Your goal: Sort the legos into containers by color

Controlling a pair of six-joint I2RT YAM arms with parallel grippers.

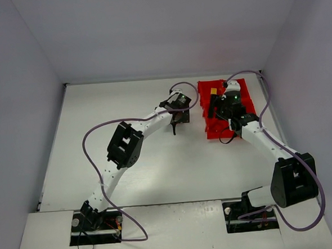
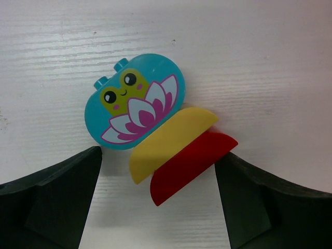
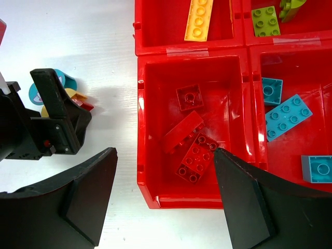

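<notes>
The left end effector (image 2: 162, 151) points down at the white table (image 2: 259, 62) with its two dark fingers spread wide and holding nothing. Between the fingers lie a yellow half-round piece (image 2: 168, 140) and a red half-round piece (image 2: 189, 166), side by side and touching, the yellow one overlapping the red. Just past them is a teal piece (image 2: 132, 101), oval, printed with a frog face and a pink-and-white flower; the yellow piece overlaps its lower edge. In the top view this end effector (image 1: 178, 121) stands just left of the red tray (image 1: 211, 134), apart from it.

The right end effector (image 3: 165, 155) hangs over the tray, also spread wide and empty. Below it, the near left bin holds three red bricks (image 3: 197, 155). The far left bin holds a long yellow brick (image 3: 198, 19). The far right bin holds green bricks (image 3: 265, 21), partly cut off by the frame edge. The near right bin holds three blue bricks (image 3: 288, 116).

The right wrist view also shows the left end effector's fingers standing on the table beside the tray's left wall (image 3: 139, 104), with the three loose pieces beside them.
</notes>
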